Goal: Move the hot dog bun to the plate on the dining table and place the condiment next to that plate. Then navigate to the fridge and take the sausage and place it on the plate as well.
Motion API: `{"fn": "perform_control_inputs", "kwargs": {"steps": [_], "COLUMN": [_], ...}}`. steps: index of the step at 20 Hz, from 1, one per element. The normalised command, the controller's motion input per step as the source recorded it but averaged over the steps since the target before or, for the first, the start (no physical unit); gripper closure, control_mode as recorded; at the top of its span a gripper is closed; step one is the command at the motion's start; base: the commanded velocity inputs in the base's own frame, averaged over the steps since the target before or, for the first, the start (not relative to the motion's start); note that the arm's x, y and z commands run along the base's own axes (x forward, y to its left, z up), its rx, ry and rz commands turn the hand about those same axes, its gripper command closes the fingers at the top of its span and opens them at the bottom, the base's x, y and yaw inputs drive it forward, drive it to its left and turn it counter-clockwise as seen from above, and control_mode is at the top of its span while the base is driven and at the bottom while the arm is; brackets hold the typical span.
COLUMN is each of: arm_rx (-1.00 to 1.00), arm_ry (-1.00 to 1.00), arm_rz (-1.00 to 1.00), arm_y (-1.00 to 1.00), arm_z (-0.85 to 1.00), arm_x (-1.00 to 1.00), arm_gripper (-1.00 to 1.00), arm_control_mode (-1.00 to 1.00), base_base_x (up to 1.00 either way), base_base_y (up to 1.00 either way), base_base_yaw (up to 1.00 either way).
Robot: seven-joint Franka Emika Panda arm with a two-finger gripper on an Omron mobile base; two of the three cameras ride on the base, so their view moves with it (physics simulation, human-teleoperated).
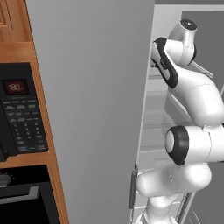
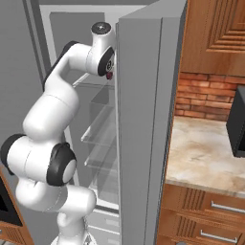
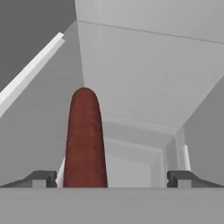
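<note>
The claw (image 3: 112,179) stands wide open inside the fridge (image 1: 92,109), gripping nothing. Its two dark fingertips (image 3: 41,179) sit far apart at the bottom of the hand view, one at each side.

The sausage (image 3: 85,140) lies between them, well off centre: it runs close beside the left fingertip and far from the right one. Whether it touches the left fingertip cannot be told. It stretches lengthwise away from the claw, its rounded far end pointing ahead into the white inside of the fridge, and its near end is cut off by the bottom of the view. It rests on a pale shelf that runs on ahead of the claw to the back wall.

In the base views the arm (image 2: 52,115) reaches up into the open fridge, with glass shelves (image 2: 100,129) below the hand. The fridge door (image 2: 143,124) stands to the claw's right, and beyond it lies a marble surface (image 2: 201,153) over wooden drawers. A black microwave (image 1: 19,113) sits beyond the fridge on the left.
</note>
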Motion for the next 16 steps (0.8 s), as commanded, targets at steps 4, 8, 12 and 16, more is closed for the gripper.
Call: {"fn": "perform_control_inputs", "kwargs": {"steps": [4, 8, 12, 16], "arm_rx": [-0.03, 0.01, 0.00, 0.00], "arm_ry": [0.04, 0.00, 0.01, 0.01], "arm_rz": [0.01, 0.00, 0.00, 0.00], "arm_y": [0.05, -0.04, 0.00, 0.00], "arm_z": [-0.13, 0.00, -0.13, -0.03], "arm_x": [0.01, 0.00, 0.00, 0.00], "arm_gripper": [-1.00, -1.00, -1.00, -1.00], "arm_control_mode": [-1.00, -1.00, -1.00, -1.00], "base_base_x": [0.00, 0.00, 0.00, 0.00], "base_base_y": [0.00, 0.00, 0.00, 0.00], "base_base_yaw": [0.00, 0.00, 0.00, 0.00]}}
